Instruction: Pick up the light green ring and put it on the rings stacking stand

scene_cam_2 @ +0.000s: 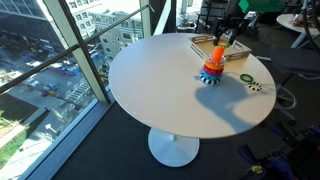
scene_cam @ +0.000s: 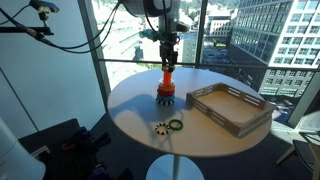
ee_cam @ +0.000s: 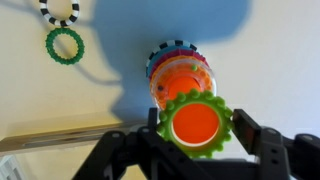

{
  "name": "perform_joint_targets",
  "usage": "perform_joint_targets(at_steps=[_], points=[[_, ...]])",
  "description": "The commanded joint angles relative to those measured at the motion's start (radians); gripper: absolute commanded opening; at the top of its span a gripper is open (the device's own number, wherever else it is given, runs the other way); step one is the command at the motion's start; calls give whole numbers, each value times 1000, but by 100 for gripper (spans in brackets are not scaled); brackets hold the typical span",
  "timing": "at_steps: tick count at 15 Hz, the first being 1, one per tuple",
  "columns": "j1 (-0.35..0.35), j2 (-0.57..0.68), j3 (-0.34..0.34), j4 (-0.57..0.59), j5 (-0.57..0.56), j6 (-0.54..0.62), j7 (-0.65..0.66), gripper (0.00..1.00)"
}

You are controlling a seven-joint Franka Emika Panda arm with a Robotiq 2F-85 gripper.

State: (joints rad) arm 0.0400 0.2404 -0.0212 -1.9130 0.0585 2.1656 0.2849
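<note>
Low in the wrist view, the fingers (ee_cam: 247,131) pinch the light green ring (ee_cam: 198,94) centred over the stand (ee_cam: 178,72), apparently so it can slide down the post.

Nothing can be read in any view. No lettering, label, brand, number or sign is legible on the light green ring (ee_cam: 195,97), the stand (scene_cam: 166,93), the tray (scene_cam: 240,121), the surface (scene_cam: 130,106) or the fingers (ee_cam: 251,136).

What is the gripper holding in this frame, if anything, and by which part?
The light green ring, pinched by the gripper across its outer rim, with the jaws on opposite sides. The orange post of the stand shows through its hole.
</note>
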Motion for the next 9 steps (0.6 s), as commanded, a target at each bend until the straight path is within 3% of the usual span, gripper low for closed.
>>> perform_joint_targets(at_steps=[1,4,5,6,9], points=[[2,36,-2,53,-20,-40,26,50],[2,48,-1,61,-14,-51,21,50],[1,50,-1,63,-12,-57,19,78],[0,49,0,64,-8,-68,14,95],[-1,42,2,66,-5,-100,4,100]])
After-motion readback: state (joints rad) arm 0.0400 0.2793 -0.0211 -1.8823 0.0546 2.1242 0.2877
